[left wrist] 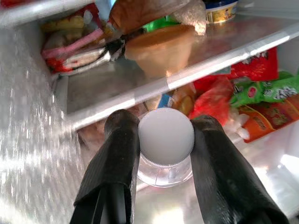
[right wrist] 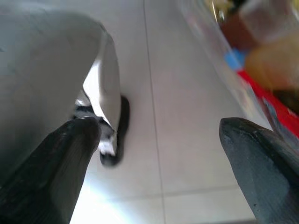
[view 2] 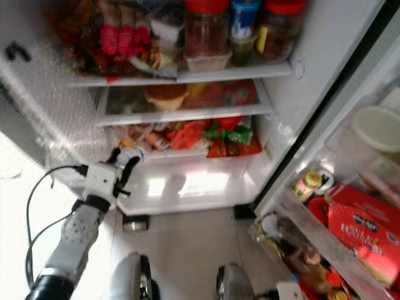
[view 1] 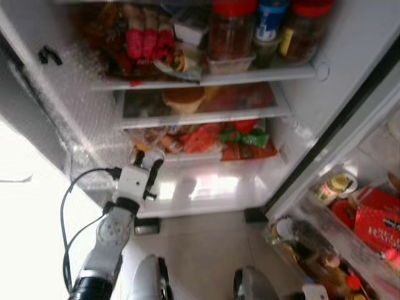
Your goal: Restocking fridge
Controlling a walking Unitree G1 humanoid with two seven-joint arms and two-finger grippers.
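Observation:
The fridge stands open before me. My left gripper (view 1: 149, 164) reaches into its lower left part, just above the white bottom floor (view 1: 212, 187). It is shut on a small clear bottle with a round white cap (left wrist: 166, 136), held on its side between the two black fingers (left wrist: 119, 154). Behind the bottle lie red and green snack packets (view 1: 234, 137) on the lowest shelf. A tan bowl (view 1: 183, 98) sits on the glass shelf above. My right gripper (right wrist: 159, 128) hangs open over the tiled floor with nothing between its fingers.
Jars with red lids (view 1: 231, 28) and packets crowd the top shelf. The open door's racks on the right hold a red box (view 1: 378, 219), a yellow-lidded jar (view 1: 334, 185) and several bottles. A black cable (view 1: 69, 206) loops off my left arm. My feet (view 1: 150, 278) stand on the tiles.

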